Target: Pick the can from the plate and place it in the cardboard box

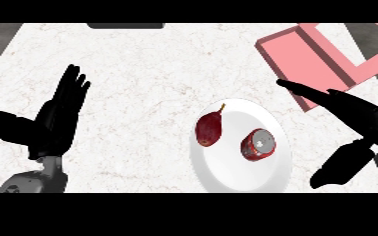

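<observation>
1. Head view shows you the can (258,145) lying on its side on the plate (244,177), beside a dark red fruit (209,128).
2. Your right hand (353,109) hangs just right of the plate, fingers spread, holding nothing, and hides the near corner of the pink box (303,62).
3. The view's right edge cuts that box off.
4. Your left hand (59,115) rests open at the bench's (148,65) left, fingers up.

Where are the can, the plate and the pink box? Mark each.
can (258,145), head view, on its silver top
plate (238,174), head view, bare white part near its lower rim
pink box (297,55), head view, on its inner floor
</observation>
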Robot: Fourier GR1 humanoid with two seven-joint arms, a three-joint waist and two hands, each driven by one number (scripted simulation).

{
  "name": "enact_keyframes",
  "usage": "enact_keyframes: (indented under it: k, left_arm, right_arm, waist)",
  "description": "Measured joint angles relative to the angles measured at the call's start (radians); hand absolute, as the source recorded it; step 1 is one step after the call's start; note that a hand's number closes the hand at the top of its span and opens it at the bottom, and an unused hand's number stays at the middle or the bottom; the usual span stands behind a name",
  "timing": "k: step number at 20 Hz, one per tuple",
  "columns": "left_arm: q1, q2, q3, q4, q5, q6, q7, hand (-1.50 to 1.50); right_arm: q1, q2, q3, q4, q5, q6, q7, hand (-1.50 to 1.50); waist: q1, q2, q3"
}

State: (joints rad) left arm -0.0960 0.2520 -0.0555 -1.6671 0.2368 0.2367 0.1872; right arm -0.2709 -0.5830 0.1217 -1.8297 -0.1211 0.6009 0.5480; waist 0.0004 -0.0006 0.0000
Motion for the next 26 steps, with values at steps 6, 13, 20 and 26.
enact_keyframes:
  k: [6, 13, 20, 26]
  left_arm:
    - [-0.002, -0.021, 0.032, 0.01, -0.007, -0.036, 0.004, 0.0]
    - [-0.002, -0.065, 0.027, 0.0, -0.053, -0.037, 0.017, 0.0]
    - [-0.031, -0.06, 0.074, 0.024, -0.05, -0.072, 0.023, 0.0]
    - [0.014, -0.081, 0.079, -0.017, -0.073, -0.09, 0.017, 0.0]
  right_arm:
    - [0.032, 0.087, -0.008, -0.03, 0.089, 0.009, 0.011, -1.5]
    - [0.022, 0.169, -0.01, 0.015, 0.164, 0.051, 0.002, -1.5]
    - [0.039, 0.211, 0.006, 0.048, 0.294, 0.057, -0.055, -1.5]
    - [0.048, 0.256, 0.004, 0.084, 0.383, 0.061, -0.096, -1.5]
  waist:
    - [0.0, 0.0, 0.0]
    - [0.001, 0.0, 0.0]
    - [0.001, 0.0, 0.0]
    - [0.002, 0.0, 0.0]
